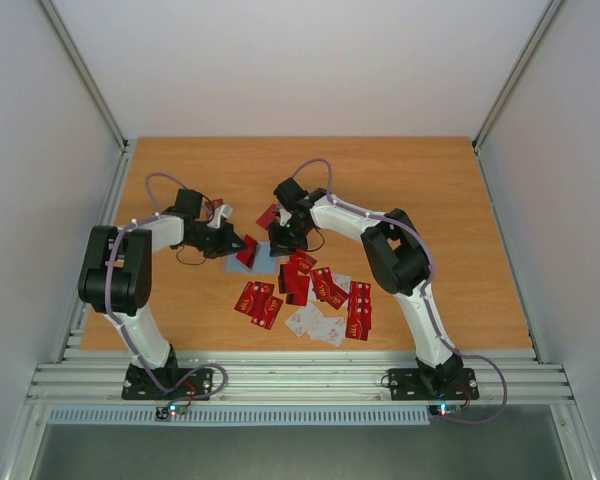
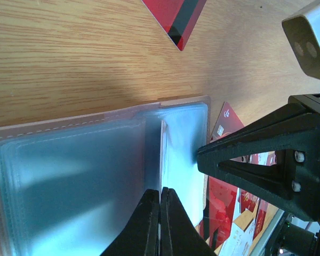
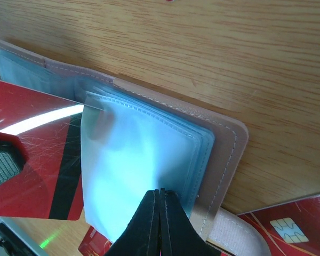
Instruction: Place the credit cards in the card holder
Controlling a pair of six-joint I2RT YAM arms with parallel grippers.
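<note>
The card holder (image 1: 267, 265) lies open on the table, tan outside (image 3: 228, 160) with clear bluish sleeves (image 2: 69, 176). My right gripper (image 3: 161, 191) is shut on one lifted clear sleeve (image 3: 133, 154); it also shows in the top view (image 1: 279, 240). My left gripper (image 2: 160, 191) is shut on a red credit card (image 3: 37, 160), seen edge-on in the left wrist view (image 2: 162, 154). The card's corner sits at the lifted sleeve's open edge. In the top view my left gripper (image 1: 242, 243) is just left of the holder. Several more credit cards (image 1: 320, 290) lie scattered in front.
One red card (image 2: 177, 18) lies on the wood just beyond the holder, and another lies near my left wrist (image 1: 212, 208). A red card with a chip (image 3: 293, 224) and the holder's white strap (image 3: 237, 232) lie beside my right gripper. Grey walls enclose the table.
</note>
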